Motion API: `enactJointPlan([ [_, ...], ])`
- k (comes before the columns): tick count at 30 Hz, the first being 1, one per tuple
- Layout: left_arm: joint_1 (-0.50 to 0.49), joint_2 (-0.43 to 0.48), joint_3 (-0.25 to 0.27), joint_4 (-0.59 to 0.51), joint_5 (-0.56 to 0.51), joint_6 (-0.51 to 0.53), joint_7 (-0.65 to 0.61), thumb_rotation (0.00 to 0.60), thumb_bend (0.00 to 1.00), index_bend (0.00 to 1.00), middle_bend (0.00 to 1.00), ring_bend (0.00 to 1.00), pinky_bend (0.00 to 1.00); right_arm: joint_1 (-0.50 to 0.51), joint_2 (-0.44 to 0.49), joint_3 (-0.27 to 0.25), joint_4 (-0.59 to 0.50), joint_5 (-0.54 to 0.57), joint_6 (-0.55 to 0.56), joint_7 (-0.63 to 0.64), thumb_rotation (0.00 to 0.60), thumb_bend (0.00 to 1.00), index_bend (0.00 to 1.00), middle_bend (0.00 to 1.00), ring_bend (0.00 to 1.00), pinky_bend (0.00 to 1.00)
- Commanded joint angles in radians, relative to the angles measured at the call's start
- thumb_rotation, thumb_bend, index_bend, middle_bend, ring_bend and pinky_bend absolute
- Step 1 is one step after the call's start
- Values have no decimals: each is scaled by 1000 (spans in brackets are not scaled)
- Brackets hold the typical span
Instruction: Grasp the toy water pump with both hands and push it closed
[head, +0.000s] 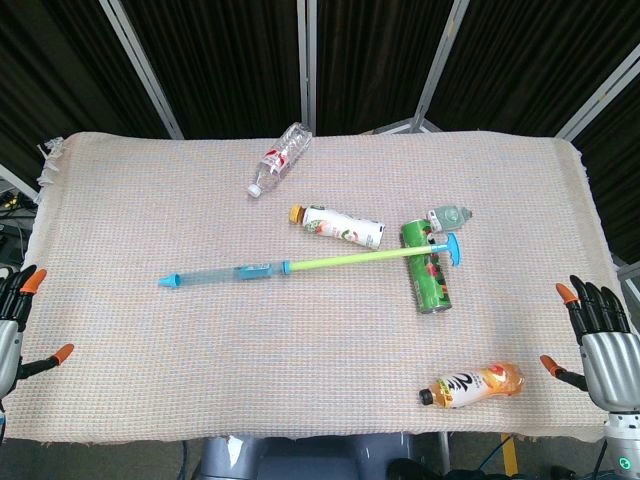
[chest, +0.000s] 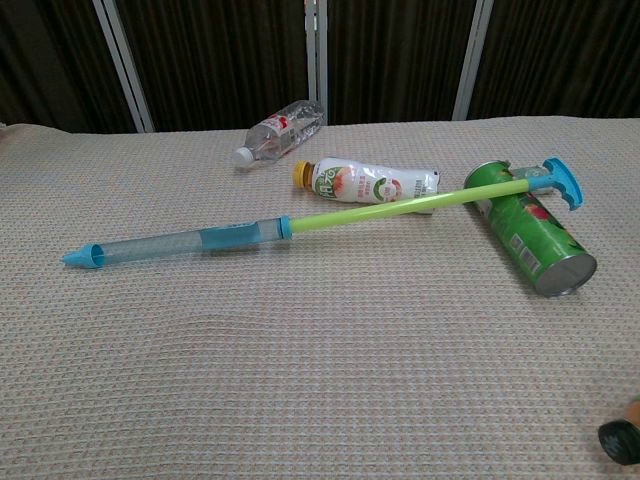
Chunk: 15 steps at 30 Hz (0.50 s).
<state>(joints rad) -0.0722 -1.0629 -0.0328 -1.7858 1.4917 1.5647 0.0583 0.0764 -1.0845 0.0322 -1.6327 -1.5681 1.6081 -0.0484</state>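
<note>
We judge the pump (head: 300, 265) light and stiff (rod extended, resting on the can (head: 428, 265)); grip barrel and handle; left hand (head: 15, 325) and right hand (head: 600, 335) spread, empty.

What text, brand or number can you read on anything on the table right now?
None reads clearly.
Clear water bottle: red-and-white label, print blurred.
White drink bottle: green mark and fruit picture, letters unreadable.
Green can: white label patch, text too small.
Orange drink bottle: large dark character, illegible.
Toy water pump: no text visible.
</note>
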Motion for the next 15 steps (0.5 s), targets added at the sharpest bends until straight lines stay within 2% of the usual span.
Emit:
enactJointPlan([
  [1,2,1,-1,2,-1,-1,-2,600,35,0,0,0,0,0,-2,1,1,-3,-6,-3,600,0,0,0,0,0],
  [8,0,-2,-4,3,-2,-11,4,600,35,0,0,0,0,25,-16,3,16,-3,-63,-12,600,0,0,23,4,0],
  [9,-2,-4,-6,5,-3,-14,8,600,35,0,0,0,0,37,-20,9,20,2,-80,-13,600,0,0,78,42,0],
  [10,-4,-7,-8,7,-7,-20,13,600,35,0,0,0,0,53,-24,17,25,5,-100,-16,600,0,0,218,173,3],
  [11,-8,-10,-9,9,-12,-28,17,600,35,0,0,0,0,71,-28,26,32,5,-122,-19,600,0,0,423,378,74],
  [12,-12,-13,-10,13,-16,-38,17,600,35,0,0,0,0,93,-30,36,39,7,-148,-24,600,0,0,618,602,241],
  [13,-15,-15,-11,15,-20,-45,16,600,35,0,0,0,0,109,-32,45,44,9,-165,-30,600,0,0,721,719,391],
  [14,-18,-18,-13,18,-26,-53,14,600,35,0,0,0,0,134,-34,58,50,15,-195,-40,600,0,1,834,841,645],
  [15,-21,-21,-15,21,-35,-61,15,600,36,0,0,0,0,161,-34,69,51,23,-232,-49,600,0,13,900,911,836],
])
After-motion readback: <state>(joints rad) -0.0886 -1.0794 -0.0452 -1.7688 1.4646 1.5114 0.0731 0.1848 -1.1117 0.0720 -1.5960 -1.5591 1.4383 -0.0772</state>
